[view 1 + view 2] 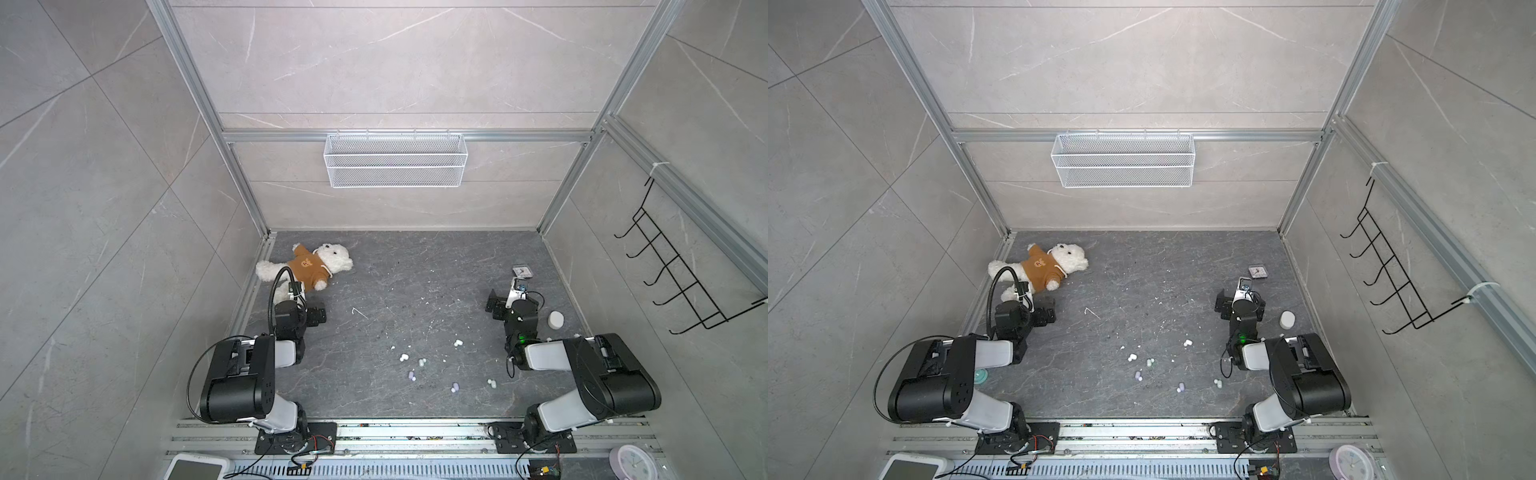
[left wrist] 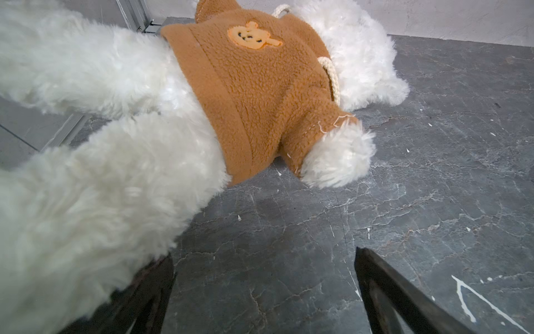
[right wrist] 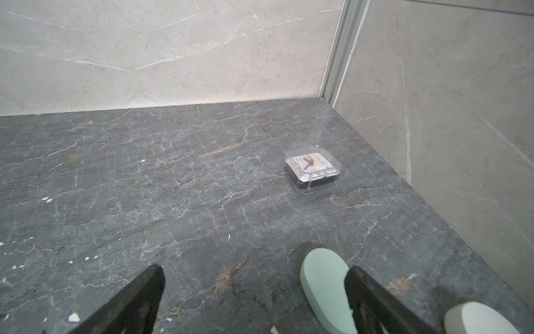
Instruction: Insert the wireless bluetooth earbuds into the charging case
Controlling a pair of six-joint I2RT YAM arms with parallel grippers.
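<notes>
Left tool [image 2: 264, 256]: spread wide, nothing between its fingers; one finger touches the fur of the plush bear [image 1: 305, 266].
Right tool [image 3: 255, 269]: spread wide, gripping nothing; a pale mint rounded case [image 3: 320, 286] lies on the counter [image 1: 395, 291] just inside one finger.
Earbuds [image 1: 404, 357]: tiny white, lilac and mint buds scattered on the counter between the two arms, toward the near edge, well apart from both tools.
Plush bear: white, in a brown hoodie, lying near the far left corner.
Clock [image 3: 313, 170]: small, in a clear box, flat on the counter near the far right corner.
</notes>
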